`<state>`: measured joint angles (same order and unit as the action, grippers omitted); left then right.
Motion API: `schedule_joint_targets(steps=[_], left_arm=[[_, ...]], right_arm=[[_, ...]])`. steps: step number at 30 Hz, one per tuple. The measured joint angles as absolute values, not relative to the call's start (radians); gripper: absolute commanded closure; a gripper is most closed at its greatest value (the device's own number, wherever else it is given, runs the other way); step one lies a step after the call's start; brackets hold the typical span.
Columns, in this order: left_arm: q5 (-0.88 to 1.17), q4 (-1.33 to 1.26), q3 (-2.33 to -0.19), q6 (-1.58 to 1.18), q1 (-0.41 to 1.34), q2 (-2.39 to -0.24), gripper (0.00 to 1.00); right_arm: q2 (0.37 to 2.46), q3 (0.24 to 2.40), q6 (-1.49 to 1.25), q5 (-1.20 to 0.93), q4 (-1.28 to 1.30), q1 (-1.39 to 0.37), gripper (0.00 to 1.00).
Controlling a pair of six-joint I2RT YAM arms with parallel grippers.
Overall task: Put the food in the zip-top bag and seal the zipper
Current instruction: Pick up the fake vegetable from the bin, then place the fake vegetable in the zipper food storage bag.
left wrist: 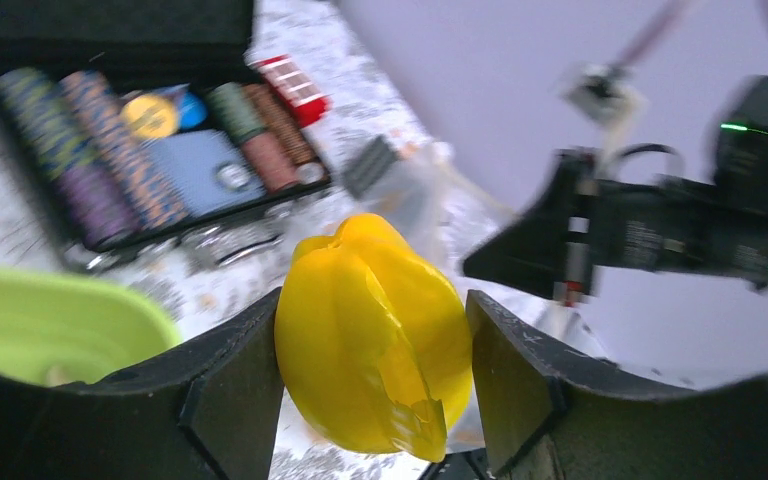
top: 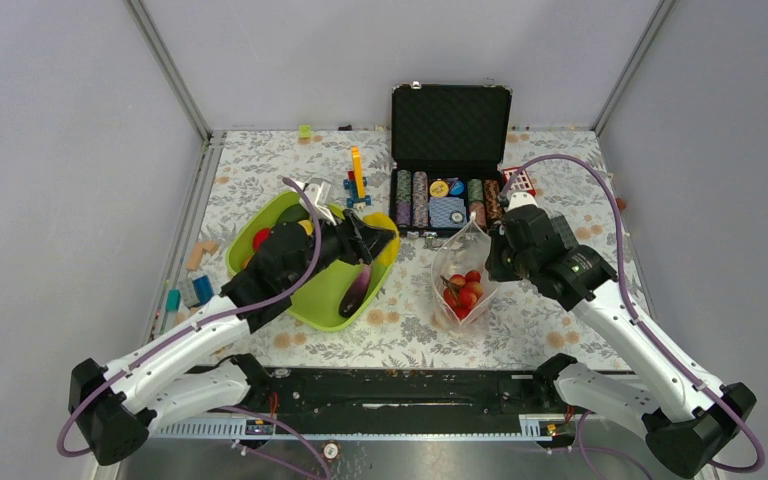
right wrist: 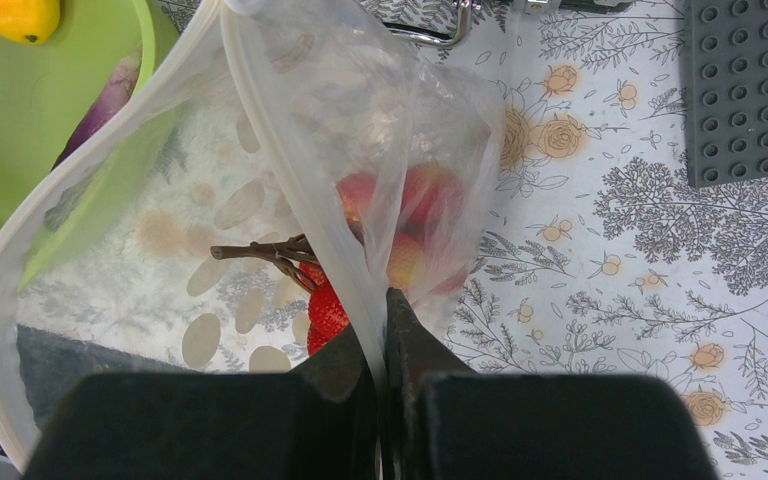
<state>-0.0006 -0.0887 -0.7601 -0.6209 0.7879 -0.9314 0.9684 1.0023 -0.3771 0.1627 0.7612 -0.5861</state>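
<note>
Squarely clamped in the left claw [left wrist: 372,345] sits a yellow toy [left wrist: 365,320], seemingly a pepper.

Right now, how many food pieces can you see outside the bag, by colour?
Yellow pieces: 2, one in the left gripper, one on the tray
Purple piece: 1, on the tray
Red piece: 1, on the tray
Orange piece: 1, on the tray
Dark green piece: 1, on the tray
Total in view outside the zip-top bag: 6
</note>
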Motion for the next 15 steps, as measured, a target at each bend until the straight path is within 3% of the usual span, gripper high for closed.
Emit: schedule_joint_targets(steps=[15], left_arm=[[0.260,-0.282,-0.937,-0.507,0.923,-1.190,0.68]], right_arm=[[0.968,0.988,-0.377,0.152,0.741,-0.586,0.98]])
